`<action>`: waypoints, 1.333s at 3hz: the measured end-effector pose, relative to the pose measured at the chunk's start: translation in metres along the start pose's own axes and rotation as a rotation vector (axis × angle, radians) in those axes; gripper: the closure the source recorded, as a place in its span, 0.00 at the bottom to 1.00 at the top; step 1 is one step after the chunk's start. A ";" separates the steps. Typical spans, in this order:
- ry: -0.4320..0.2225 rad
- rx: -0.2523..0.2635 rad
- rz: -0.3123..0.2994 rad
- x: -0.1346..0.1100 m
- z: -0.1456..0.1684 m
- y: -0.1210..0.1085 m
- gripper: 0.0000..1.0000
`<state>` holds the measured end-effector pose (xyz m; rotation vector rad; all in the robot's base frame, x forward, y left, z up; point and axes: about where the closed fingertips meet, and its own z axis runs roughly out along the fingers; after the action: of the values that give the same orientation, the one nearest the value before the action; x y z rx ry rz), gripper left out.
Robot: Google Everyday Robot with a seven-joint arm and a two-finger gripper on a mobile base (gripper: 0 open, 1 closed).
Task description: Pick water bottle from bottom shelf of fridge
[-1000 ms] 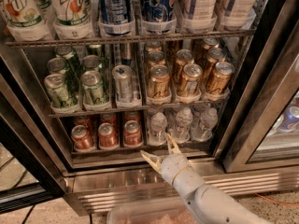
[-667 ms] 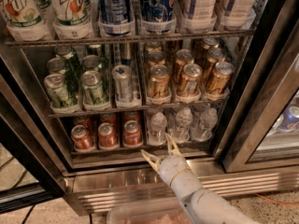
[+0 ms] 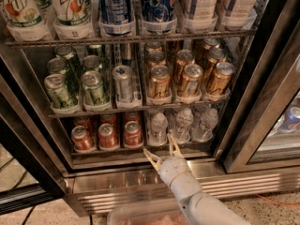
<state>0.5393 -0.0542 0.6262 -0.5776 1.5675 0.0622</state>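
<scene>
The tall drinks fridge (image 3: pixel 140 184) with a stainless steel frame, black door edges and a louvred steel base grille stands open. Low in the view, at about 6 o'clock, the white, rounded arm ends in the two-finger gripper (image 3: pixel 157 143). Its slim, pale, pointed fingers (image 3: pixel 152 157) are spread in a V with nothing between them, the tips at the front lip of the bottom shelf (image 3: pixel 108 153), a metal wire rack with clear plastic lane trays.

The small clear ribbed plastic water bottle (image 3: pixel 159 125) with a white cap stands upright on that shelf, at 12 o'clock from the gripper and just beyond the fingertips. Two similar clear bottles (image 3: pixel 194 123) stand at its 3 o'clock. At its 9 o'clock sit glossy red cans (image 3: pixel 108 135). The rack above carries green cans (image 3: pixel 75 83), a silver can (image 3: pixel 123 82) and gold cans (image 3: pixel 187 76).
</scene>
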 end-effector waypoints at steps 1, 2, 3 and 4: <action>-0.021 0.033 -0.001 -0.003 0.008 -0.008 0.40; -0.045 0.079 -0.003 -0.005 0.015 -0.019 0.38; -0.057 0.114 -0.007 -0.004 0.022 -0.026 0.39; -0.066 0.147 -0.008 -0.001 0.039 -0.035 0.40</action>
<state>0.5890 -0.0690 0.6341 -0.4620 1.4915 -0.0392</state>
